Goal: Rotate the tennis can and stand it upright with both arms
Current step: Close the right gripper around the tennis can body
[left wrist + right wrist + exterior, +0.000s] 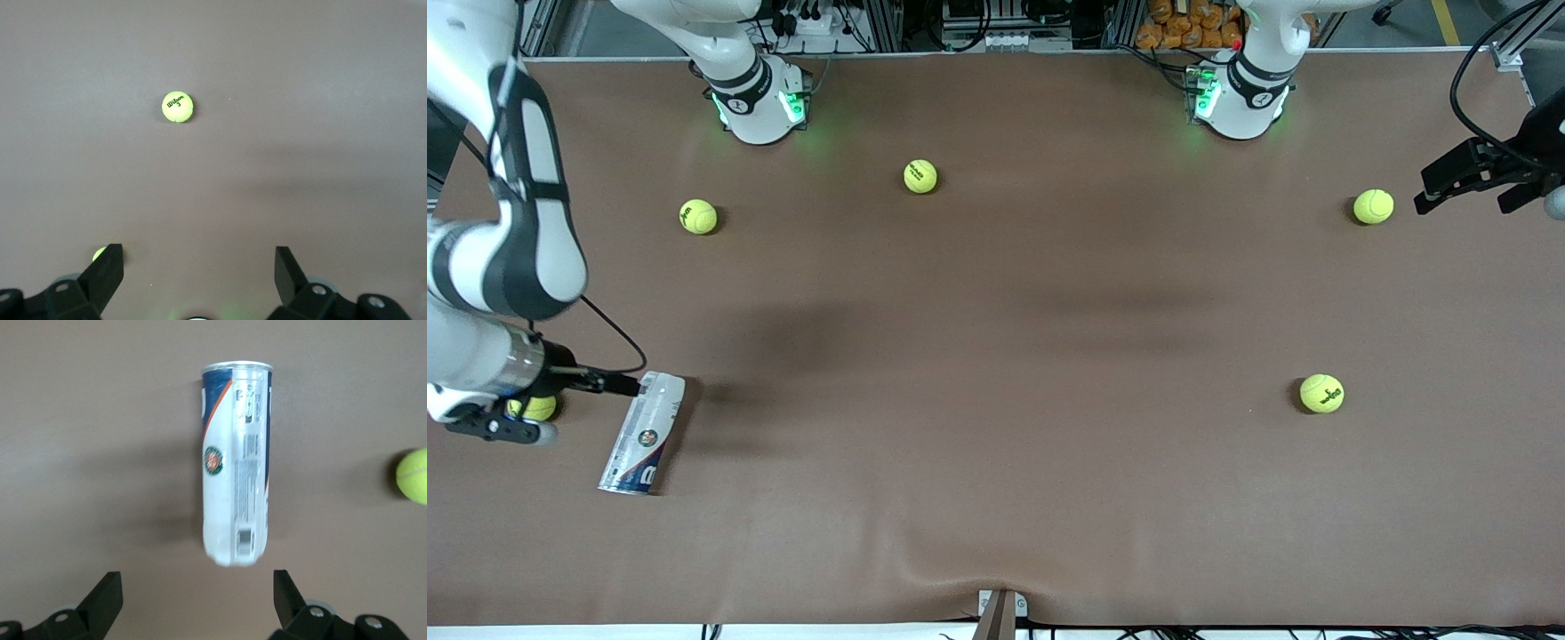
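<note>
The tennis can [643, 433] lies on its side on the brown table near the right arm's end, with its silver rim toward the front camera. My right gripper [507, 425] hangs open and empty just beside the can's rounded white end. In the right wrist view the can [237, 463] lies lengthwise ahead of the open right gripper [197, 593], with its white end close to the gap between the fingers. My left gripper [1427, 189] is open and empty, up over the table's edge at the left arm's end. It also shows open in the left wrist view [199, 270].
Several yellow-green tennis balls lie about: one [534, 407] under my right hand, also in the right wrist view [413, 475]; two [698, 216] [920, 176] near the right arm's base; one [1373, 206] beside my left gripper; one [1321, 393] nearer the camera [177, 107].
</note>
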Motion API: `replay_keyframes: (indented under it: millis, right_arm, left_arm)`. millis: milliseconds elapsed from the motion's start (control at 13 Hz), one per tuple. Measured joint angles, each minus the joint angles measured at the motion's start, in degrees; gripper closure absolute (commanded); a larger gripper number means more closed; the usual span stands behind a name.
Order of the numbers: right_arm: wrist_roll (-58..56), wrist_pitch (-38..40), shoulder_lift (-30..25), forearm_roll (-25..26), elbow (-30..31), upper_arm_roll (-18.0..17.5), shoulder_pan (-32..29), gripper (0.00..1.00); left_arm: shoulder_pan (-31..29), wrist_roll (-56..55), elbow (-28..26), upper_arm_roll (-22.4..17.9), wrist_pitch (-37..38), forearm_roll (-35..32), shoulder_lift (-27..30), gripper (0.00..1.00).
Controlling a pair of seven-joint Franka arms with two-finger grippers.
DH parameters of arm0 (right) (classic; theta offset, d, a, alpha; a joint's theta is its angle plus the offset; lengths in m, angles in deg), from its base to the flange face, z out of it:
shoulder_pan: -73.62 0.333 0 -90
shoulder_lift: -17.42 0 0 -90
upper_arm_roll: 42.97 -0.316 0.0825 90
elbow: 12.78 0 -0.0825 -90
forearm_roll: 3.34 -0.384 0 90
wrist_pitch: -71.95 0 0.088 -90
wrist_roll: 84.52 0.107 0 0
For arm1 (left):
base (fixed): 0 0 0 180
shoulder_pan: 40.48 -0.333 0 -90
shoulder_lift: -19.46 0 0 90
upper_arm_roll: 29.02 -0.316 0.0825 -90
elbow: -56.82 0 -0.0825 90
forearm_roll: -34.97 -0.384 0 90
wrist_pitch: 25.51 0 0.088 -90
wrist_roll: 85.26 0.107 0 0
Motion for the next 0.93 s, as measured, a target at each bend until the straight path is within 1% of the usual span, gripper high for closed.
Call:
replay_keyframes:
  millis: [309,695,926]
  right_arm:
    - [-0.02,-7.62,6.4,0.0,0.07,0.05,-0.73,0.0]
    - [-0.02,-17.06,12.52,0.01,0.03,0.2,-1.44,0.0]
    - [-0.02,-19.2,14.61,0.01,-0.01,0.25,-1.9,0.0]
  left_arm:
    - [0.0,0.0,-0.08,0.0,0.0,0.0,0.0,0.0]
    - [-0.07,0.0,-0.11,-0.15,0.0,0.0,0.0,0.0]
    - [-0.07,0.0,-0.1,-0.15,0.0,0.0,0.0,0.0]
